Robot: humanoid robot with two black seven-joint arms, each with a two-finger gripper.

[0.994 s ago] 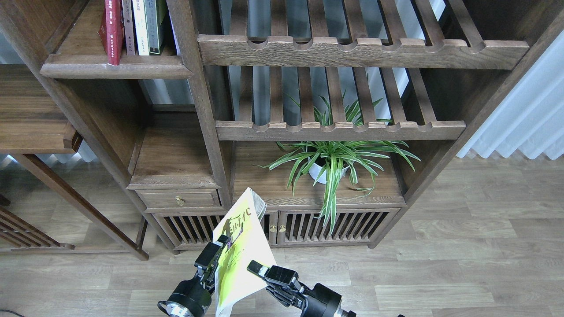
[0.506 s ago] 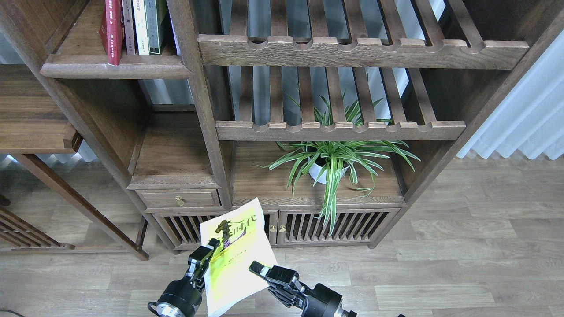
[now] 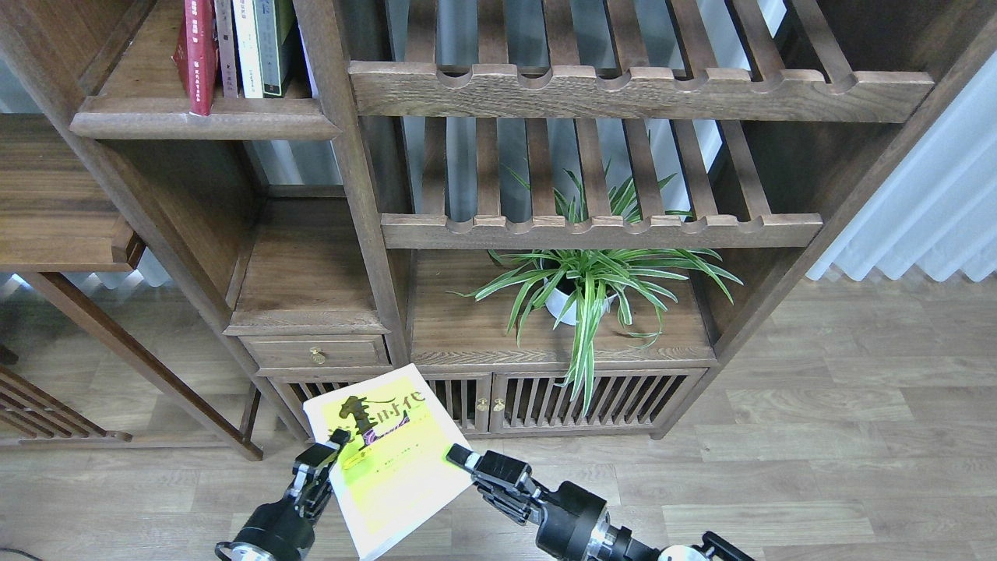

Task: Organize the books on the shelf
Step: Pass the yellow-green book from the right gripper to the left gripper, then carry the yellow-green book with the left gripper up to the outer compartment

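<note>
My left gripper [image 3: 321, 466] is shut on the left edge of a yellow-green paperback with a white border [image 3: 385, 460]. It holds the book low in front of the cabinet, cover facing me. My right gripper [image 3: 466, 461] is right at the book's right edge; its fingers cannot be told apart. The shelf [image 3: 204, 125], a dark-brown board with a rounded lip, is at the top left. A red-spined book [image 3: 199, 54] and a dark spine [image 3: 227, 47] stand upright on it, next to white and grey-green books [image 3: 261, 43].
Two slatted racks with scalloped rails [image 3: 623, 89] fill the upper middle. A potted spider plant [image 3: 580, 292] stands on the cabinet top. A small drawer [image 3: 315, 352] and slatted doors [image 3: 592, 401] are below. A wooden floor lies to the right.
My left gripper has moved left and down with the yellow-green book, and the book has turned from cover tilted to cover facing me more squarely. My right gripper has stayed nearly in place.
</note>
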